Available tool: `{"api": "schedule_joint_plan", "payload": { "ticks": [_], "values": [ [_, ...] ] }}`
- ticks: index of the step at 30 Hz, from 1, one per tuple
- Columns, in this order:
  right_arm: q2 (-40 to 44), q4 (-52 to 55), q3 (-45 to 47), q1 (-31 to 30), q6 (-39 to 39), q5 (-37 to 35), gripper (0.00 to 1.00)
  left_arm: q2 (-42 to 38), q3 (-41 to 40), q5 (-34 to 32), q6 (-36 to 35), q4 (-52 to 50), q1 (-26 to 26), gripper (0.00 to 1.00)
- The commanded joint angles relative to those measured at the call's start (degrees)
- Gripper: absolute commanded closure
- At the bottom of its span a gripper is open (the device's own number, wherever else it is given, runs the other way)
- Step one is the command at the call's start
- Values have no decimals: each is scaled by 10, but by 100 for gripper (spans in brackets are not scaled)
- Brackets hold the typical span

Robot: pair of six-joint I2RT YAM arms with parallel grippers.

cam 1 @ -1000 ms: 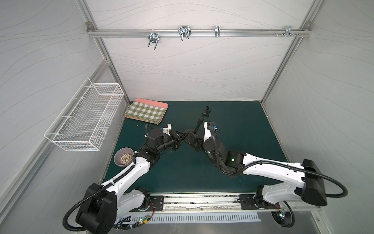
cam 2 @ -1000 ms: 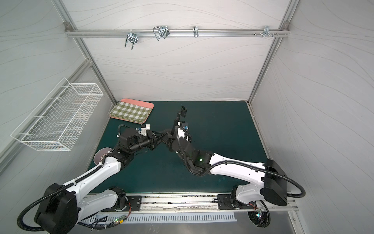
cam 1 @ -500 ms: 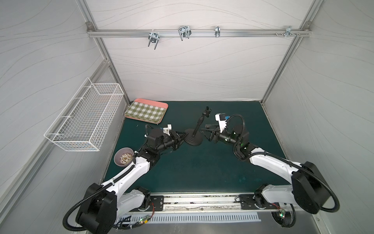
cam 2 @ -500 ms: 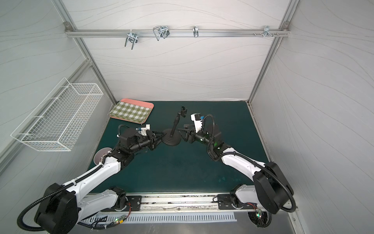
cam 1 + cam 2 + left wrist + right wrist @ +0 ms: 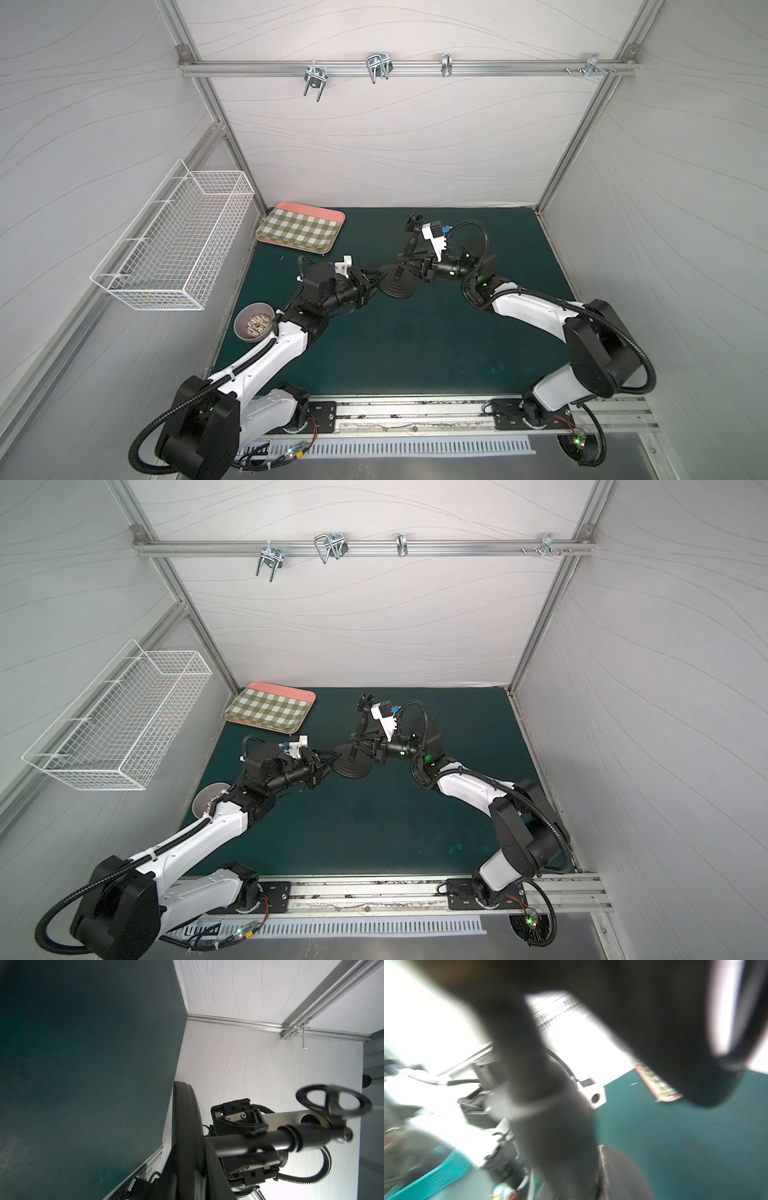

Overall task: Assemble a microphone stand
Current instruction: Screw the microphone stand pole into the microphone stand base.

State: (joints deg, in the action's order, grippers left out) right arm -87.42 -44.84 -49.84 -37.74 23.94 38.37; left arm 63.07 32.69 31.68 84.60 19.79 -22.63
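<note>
Jaws of left gripper (image 5: pixel 375 283) pinch base (image 5: pixel 400 287) rim; right gripper (image 5: pixel 408 266) clamps rod (image 5: pixel 412 243).

Both top views are bright, even and sharp: diffuse light off the white walls (image 5: pixel 374 145) leaves a faint shadow on the green mat (image 5: pixel 415 340) beside the microphone stand (image 5: pixel 398 284), and the wide lens stretches whatever lies far from the stand. In the left wrist view the stand (image 5: pixel 249 1142) is fairly crisp, its clip end smeared, the wall behind it glowing. The right wrist view is heavily motion-blurred, the stand (image 5: pixel 550 1105) a dark smear against blown-out white.
</note>
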Motion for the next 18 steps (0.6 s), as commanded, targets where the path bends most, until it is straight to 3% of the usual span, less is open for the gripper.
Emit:
{"api": "schedule_joint_plan", "payload": {
  "ticks": [1, 6, 9, 12, 15, 18],
  "values": [
    [57, 56, 19, -42, -18, -136, 85, -14, 24, 9, 0, 73, 3, 100],
    [119, 152, 31, -159, -43, -410, 88, -14, 26, 7, 1, 76, 3, 100],
    [127, 230, 4, -229, 5, -598, 90, -9, 27, 8, 1, 79, 3, 100],
    [113, 280, -29, -275, 72, -740, 94, -3, 30, 14, 1, 81, 3, 100],
    [85, 325, -77, -301, 105, -811, 95, -4, 27, 13, 1, 81, 3, 100],
    [59, 371, -124, -310, 106, -808, 70, -5, 26, 10, 2, 81, 3, 100]
  ]
}}
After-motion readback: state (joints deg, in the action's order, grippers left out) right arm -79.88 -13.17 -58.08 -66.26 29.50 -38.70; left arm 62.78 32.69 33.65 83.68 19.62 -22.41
